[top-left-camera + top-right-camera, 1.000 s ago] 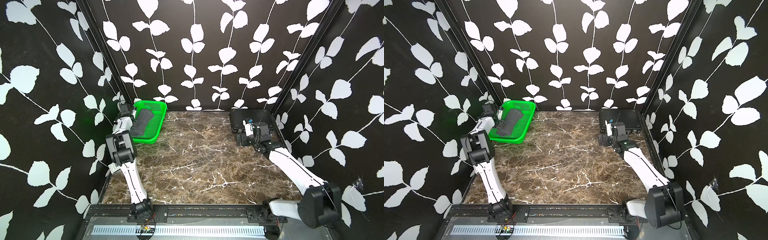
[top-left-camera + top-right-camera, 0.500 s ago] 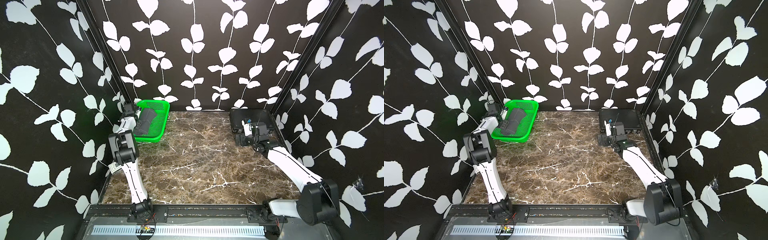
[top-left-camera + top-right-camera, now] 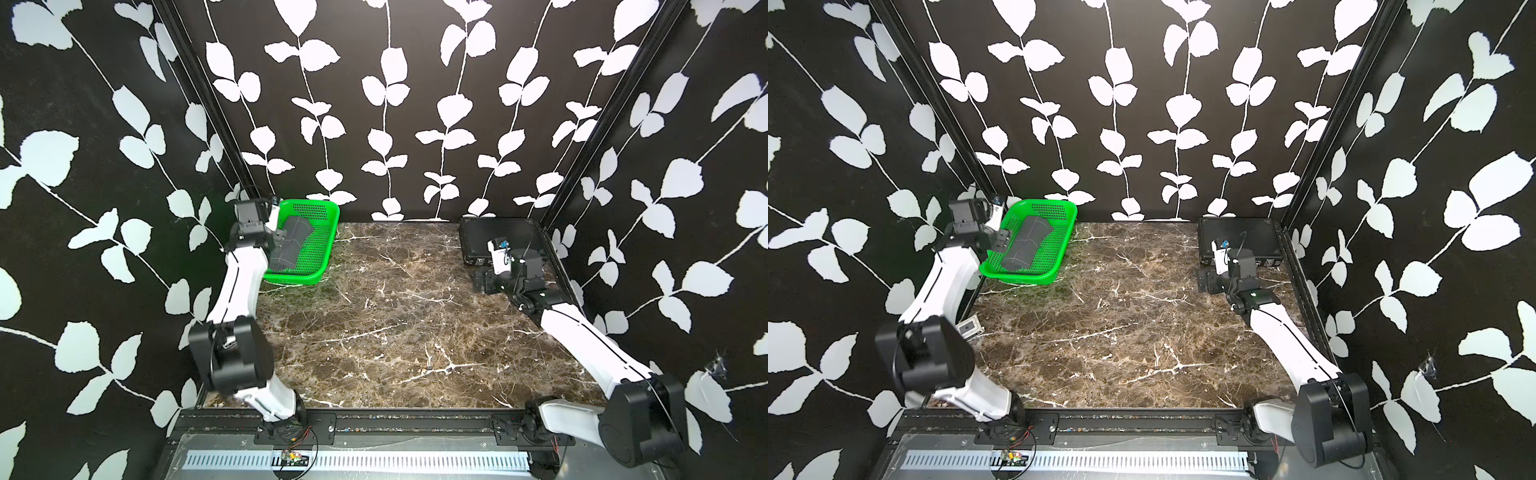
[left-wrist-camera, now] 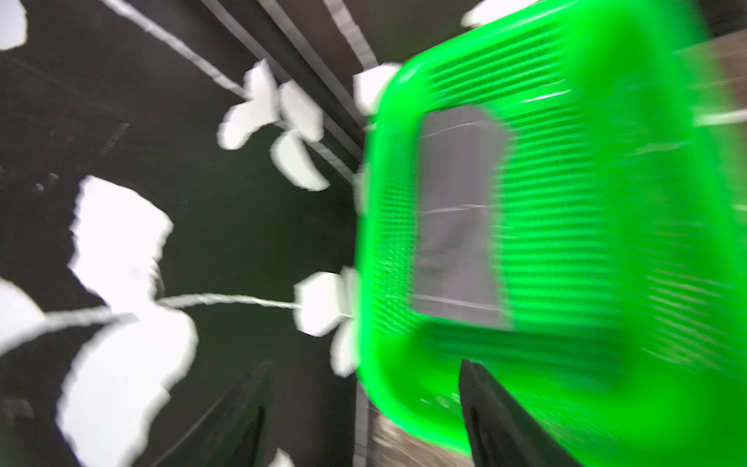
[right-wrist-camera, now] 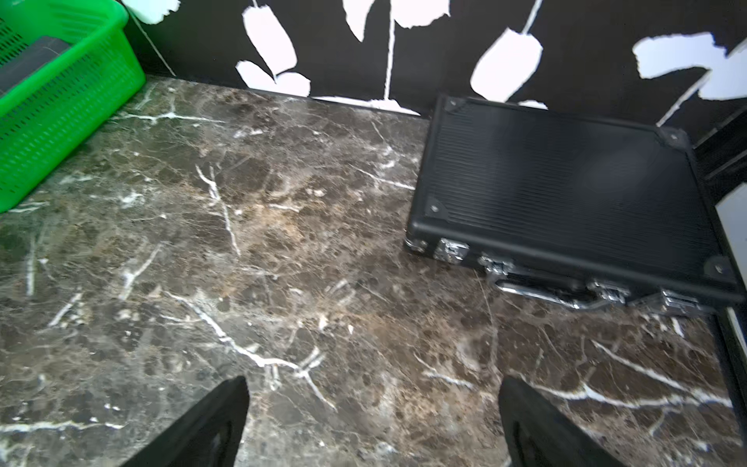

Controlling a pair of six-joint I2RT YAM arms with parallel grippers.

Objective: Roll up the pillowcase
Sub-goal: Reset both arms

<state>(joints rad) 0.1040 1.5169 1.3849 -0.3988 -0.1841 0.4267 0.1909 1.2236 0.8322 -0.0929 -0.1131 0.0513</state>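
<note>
Marble table (image 3: 395, 332) | pillowcase (image 3: 291, 245) in basket (image 3: 322, 249) | left hand (image 4: 364, 376) apart (blurred), right hand (image 5: 374, 382) apart | case (image 5: 566, 182) latches (image 5: 452, 250): right wrist only

The elbow of the left arm (image 3: 230, 357) has risen higher; the green basket (image 3: 291, 277) (pillowcase (image 3: 291, 245) inside) has shifted slightly.

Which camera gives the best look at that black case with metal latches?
The right wrist view: the black case lies close up, its lid, latches and handle plain. Both top views show the case small in a far corner, partly behind the right arm. The left wrist view misses it.
</note>
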